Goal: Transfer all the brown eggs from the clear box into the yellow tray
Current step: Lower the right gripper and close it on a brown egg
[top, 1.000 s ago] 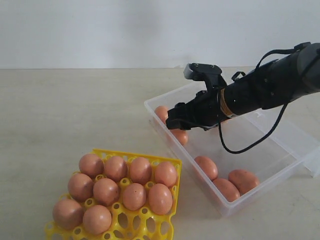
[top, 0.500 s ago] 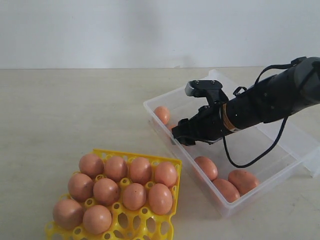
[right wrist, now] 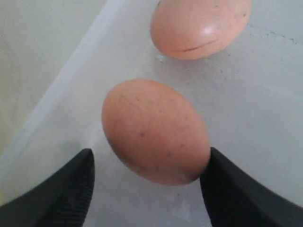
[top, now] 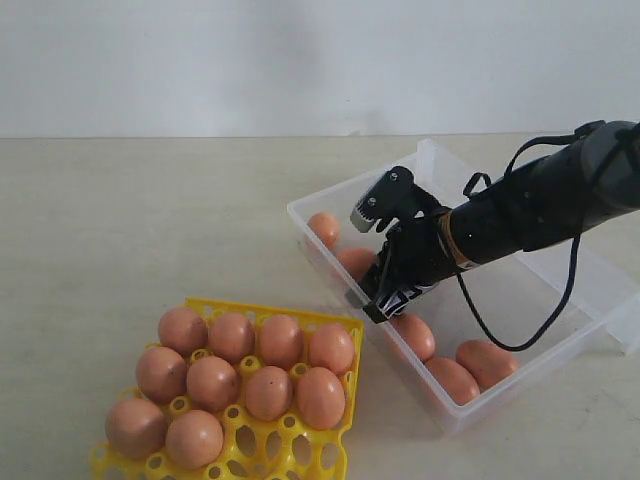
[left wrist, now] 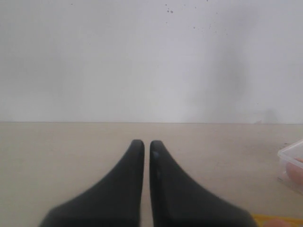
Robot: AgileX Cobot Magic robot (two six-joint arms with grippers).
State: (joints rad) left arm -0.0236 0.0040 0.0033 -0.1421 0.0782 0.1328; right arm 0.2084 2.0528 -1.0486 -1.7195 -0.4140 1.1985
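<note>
**Straddling a brown egg (right wrist: pixel 156 130) in the clear box (top: pixel 545 330)**

Reaching down with the right gripper (right wrist: pixel 151 184), jaws spread wide and empty either side of that egg, by the wall nearest the yellow tray (top: pixel 300 455), long axis slanted across the gap. With the left gripper (left wrist: pixel 147 146) pinched shut, well apart. Dropped and tipped nose-down since a second ago.

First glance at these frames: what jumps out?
The right gripper is down inside the clear box, its open jaws straddling one brown egg. At lower left of the exterior view, the yellow tray carries ten eggs, with a few cups at its near edge unfilled.
</note>
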